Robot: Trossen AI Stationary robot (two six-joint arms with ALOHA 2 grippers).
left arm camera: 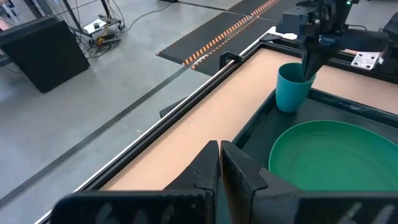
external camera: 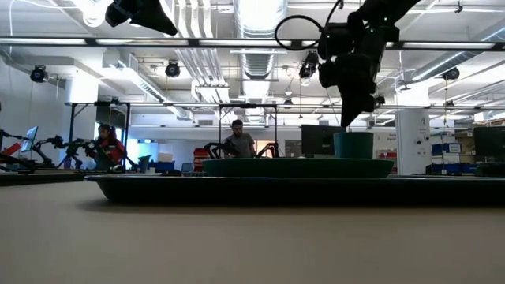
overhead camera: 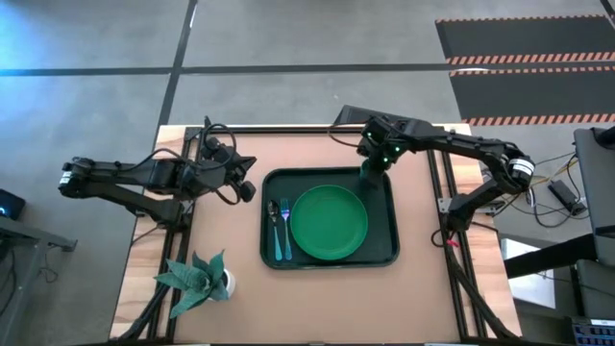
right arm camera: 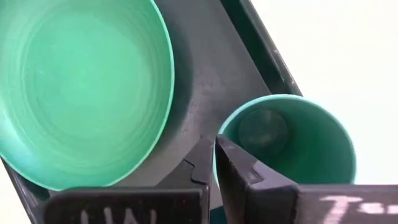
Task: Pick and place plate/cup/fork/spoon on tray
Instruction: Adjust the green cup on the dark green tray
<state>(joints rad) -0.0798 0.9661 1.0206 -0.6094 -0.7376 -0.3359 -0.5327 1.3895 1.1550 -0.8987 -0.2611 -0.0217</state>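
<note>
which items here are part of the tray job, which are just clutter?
Job:
tray
plate, on the tray
fork and spoon, side by side on the tray beside the plate
cup, upright in the tray's corner, right tool shut just above its rim
left tool, shut, off the tray

Clutter:
potted plant, on the table near its corner

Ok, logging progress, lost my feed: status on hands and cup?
Right hand shut just above the cup rim, cup in the tray corner. Left hand shut, waiting off-tray. Plate, fork, spoon already on tray.
</note>
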